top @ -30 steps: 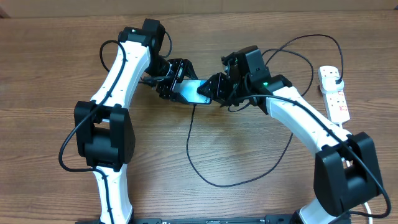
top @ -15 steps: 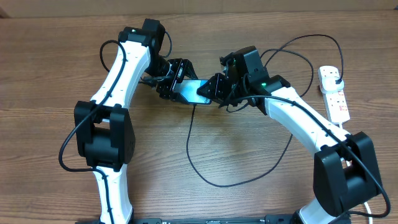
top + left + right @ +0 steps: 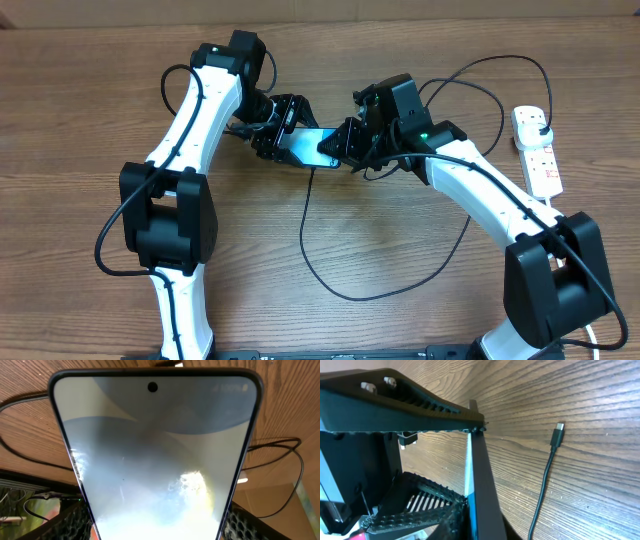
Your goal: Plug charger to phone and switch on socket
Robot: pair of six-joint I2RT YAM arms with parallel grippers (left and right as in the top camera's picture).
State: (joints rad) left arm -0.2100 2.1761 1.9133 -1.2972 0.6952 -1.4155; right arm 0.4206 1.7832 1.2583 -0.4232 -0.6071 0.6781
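Note:
The phone (image 3: 308,147), its blue-teal screen lit, is held off the table between both grippers. My left gripper (image 3: 272,135) holds its left end. In the left wrist view the screen (image 3: 155,460) fills the frame, with a finger on each side. My right gripper (image 3: 348,145) is at the phone's right end. In the right wrist view its fingertips (image 3: 462,505) press on the phone, seen edge-on (image 3: 482,490). The charger's black cable (image 3: 335,285) loops over the table. Its connector tip (image 3: 557,434) lies loose on the wood below the phone. Its plug (image 3: 537,121) sits in the white socket (image 3: 540,160).
The cable (image 3: 500,62) arcs behind the right arm and in front of it toward the table's middle. The socket lies near the right edge with its white cord running off at the bottom right (image 3: 592,335). Cable loops also show under the phone in the left wrist view (image 3: 280,455).
The right gripper has closed further on the phone. Nothing else has visibly moved.

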